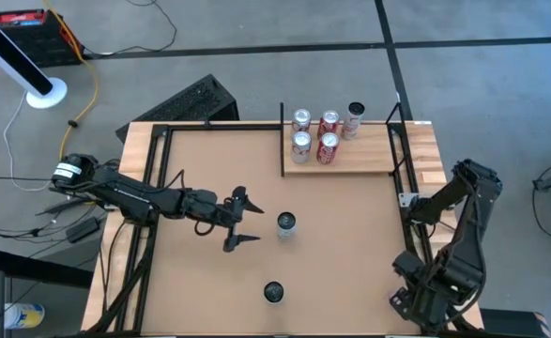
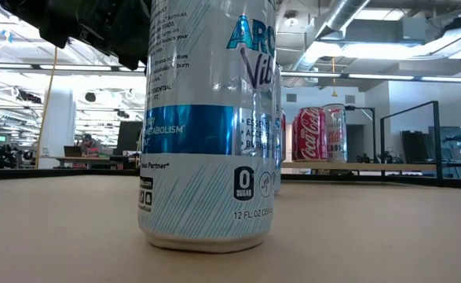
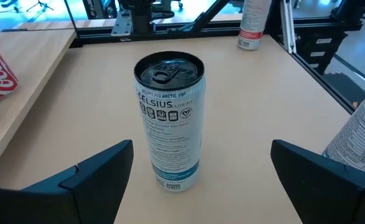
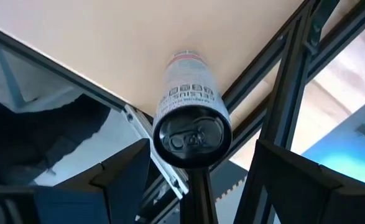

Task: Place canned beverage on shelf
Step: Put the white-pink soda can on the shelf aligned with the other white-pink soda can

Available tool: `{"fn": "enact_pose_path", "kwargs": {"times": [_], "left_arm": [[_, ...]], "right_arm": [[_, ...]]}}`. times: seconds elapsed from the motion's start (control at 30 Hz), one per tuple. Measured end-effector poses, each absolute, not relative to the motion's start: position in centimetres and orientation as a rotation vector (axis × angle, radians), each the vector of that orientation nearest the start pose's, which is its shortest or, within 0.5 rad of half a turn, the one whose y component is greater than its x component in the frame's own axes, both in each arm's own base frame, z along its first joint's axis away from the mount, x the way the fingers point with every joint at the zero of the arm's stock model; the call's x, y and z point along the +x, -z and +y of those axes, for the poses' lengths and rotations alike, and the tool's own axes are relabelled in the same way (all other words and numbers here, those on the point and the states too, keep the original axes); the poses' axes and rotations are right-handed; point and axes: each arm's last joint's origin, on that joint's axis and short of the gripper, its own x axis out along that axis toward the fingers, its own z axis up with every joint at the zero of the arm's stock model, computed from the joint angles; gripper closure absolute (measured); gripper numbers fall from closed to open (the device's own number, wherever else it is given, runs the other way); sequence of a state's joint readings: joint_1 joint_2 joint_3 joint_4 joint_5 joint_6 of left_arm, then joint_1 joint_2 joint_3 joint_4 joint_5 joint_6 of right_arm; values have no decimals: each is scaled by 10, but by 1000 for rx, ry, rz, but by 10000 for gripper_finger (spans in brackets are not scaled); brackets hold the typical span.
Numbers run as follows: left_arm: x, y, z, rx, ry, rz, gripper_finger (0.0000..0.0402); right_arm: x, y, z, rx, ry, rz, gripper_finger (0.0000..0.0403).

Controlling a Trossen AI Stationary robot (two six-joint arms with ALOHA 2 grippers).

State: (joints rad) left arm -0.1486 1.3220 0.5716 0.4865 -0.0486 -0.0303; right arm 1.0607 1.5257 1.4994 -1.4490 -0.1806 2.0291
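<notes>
A slim white-and-blue Celsius can [image 1: 286,223] stands upright on its base in the middle of the tabletop; it also shows in the left wrist view [image 3: 168,118]. My left gripper [image 1: 247,219] is open just to its left, well above the table. Its fingers point at the can [image 3: 202,146] and touch nothing. The light-wood shelf [image 1: 369,155] lies at the far right and bears several upright cans, among them Coca-Cola cans [image 1: 328,148]. My right gripper [image 4: 202,144] is open at the table's right edge, with a white can [image 4: 191,124] ahead of its fingers, untouched.
Another Celsius can [image 1: 273,293] stands near the table's front edge and fills the low view [image 2: 206,118]. Black frame rods [image 1: 283,141] border the shelf and the table's sides. Bare tabletop [image 1: 350,244] lies between the middle can and the shelf.
</notes>
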Motion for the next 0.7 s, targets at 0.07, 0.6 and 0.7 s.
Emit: {"fn": "enact_pose_path", "kwargs": {"times": [0.07,0.6,0.7], "left_arm": [[266,-210,-38,-4,95,270,36],[265,-209,-39,21,110,281,36],[265,-209,-39,22,110,281,36]], "right_arm": [[124,-325,233,857,693,1616,91],[131,-298,256,755,740,1653,91],[133,-293,259,726,735,1666,91]]}}
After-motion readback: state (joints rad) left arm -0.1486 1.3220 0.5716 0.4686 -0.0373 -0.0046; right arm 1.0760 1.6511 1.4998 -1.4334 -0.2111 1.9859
